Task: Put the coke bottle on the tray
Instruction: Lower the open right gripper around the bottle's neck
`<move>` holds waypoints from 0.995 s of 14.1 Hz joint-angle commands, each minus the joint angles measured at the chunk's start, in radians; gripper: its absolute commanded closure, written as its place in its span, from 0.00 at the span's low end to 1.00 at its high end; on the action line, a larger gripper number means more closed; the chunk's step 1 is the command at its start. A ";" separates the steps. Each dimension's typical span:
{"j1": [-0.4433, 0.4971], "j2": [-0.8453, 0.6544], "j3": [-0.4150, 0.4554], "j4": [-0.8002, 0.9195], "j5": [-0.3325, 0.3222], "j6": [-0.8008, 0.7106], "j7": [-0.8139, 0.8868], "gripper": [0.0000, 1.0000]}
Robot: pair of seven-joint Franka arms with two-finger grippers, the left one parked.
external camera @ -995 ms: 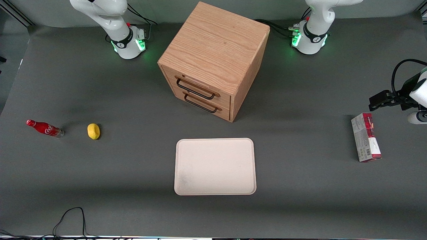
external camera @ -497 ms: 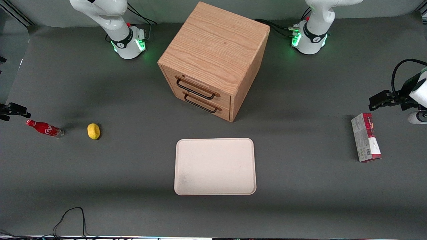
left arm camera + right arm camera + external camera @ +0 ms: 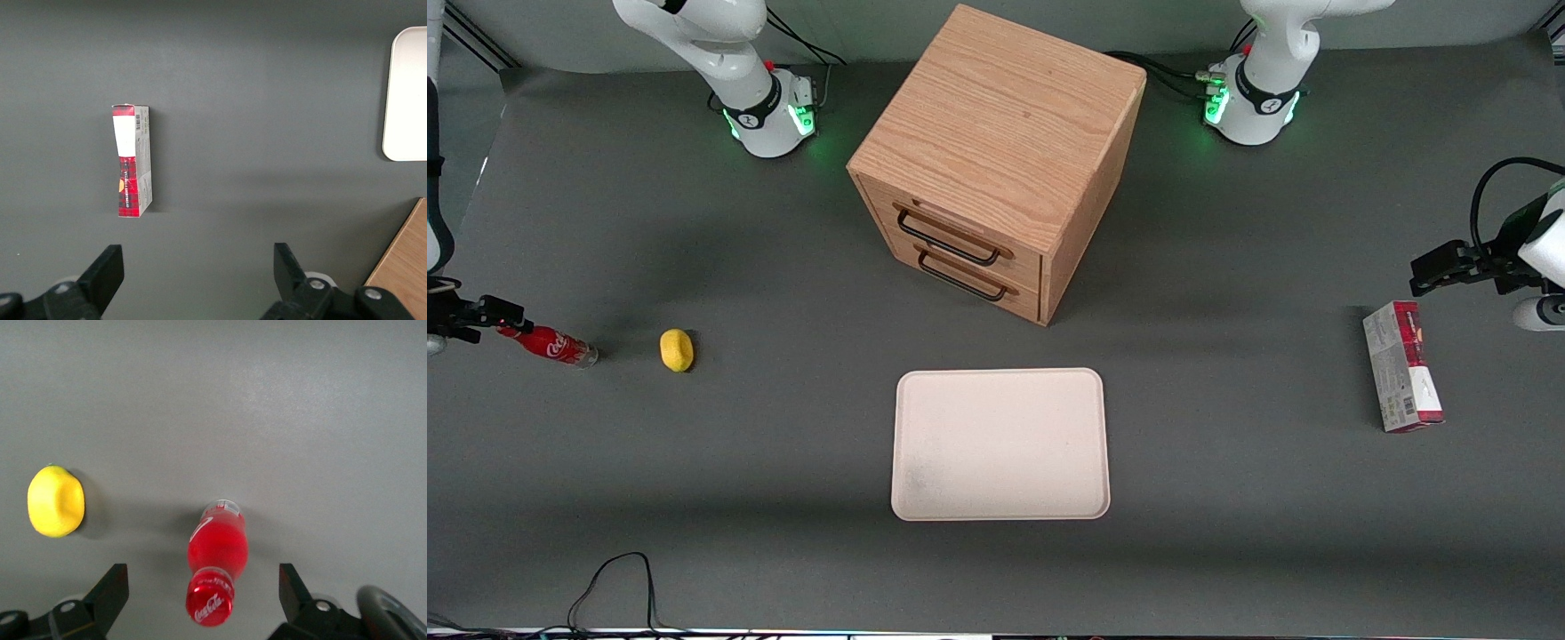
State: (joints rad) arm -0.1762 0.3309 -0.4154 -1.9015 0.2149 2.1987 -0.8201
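Note:
The coke bottle [image 3: 551, 344], small and red with white script, appears to stand upright on the dark table toward the working arm's end. In the right wrist view the bottle [image 3: 217, 570] shows from above, cap nearest the camera. My right gripper [image 3: 489, 316] is open and empty above the cap. In the wrist view the gripper [image 3: 202, 585] has one finger [image 3: 112, 590] on each side of the cap, well apart from it. The cream-white tray [image 3: 1000, 444] lies bare at mid-table, nearer the front camera than the cabinet.
A yellow lemon [image 3: 677, 349] lies beside the bottle, toward the tray, and shows in the wrist view [image 3: 56, 501]. A wooden drawer cabinet [image 3: 996, 151] stands mid-table. A red-and-white carton [image 3: 1402, 378] lies toward the parked arm's end.
My right gripper has come into the front view from the working arm's table end and moved over the bottle's cap. The bottle, lemon and tray have not moved.

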 commanded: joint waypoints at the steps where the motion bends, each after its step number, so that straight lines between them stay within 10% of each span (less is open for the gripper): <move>1: 0.000 0.016 -0.005 0.004 0.032 0.024 -0.040 0.00; 14: 0.004 -0.029 -0.014 -0.093 0.032 0.093 -0.082 0.00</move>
State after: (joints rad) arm -0.1766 0.3395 -0.4244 -1.9627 0.2171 2.2785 -0.8610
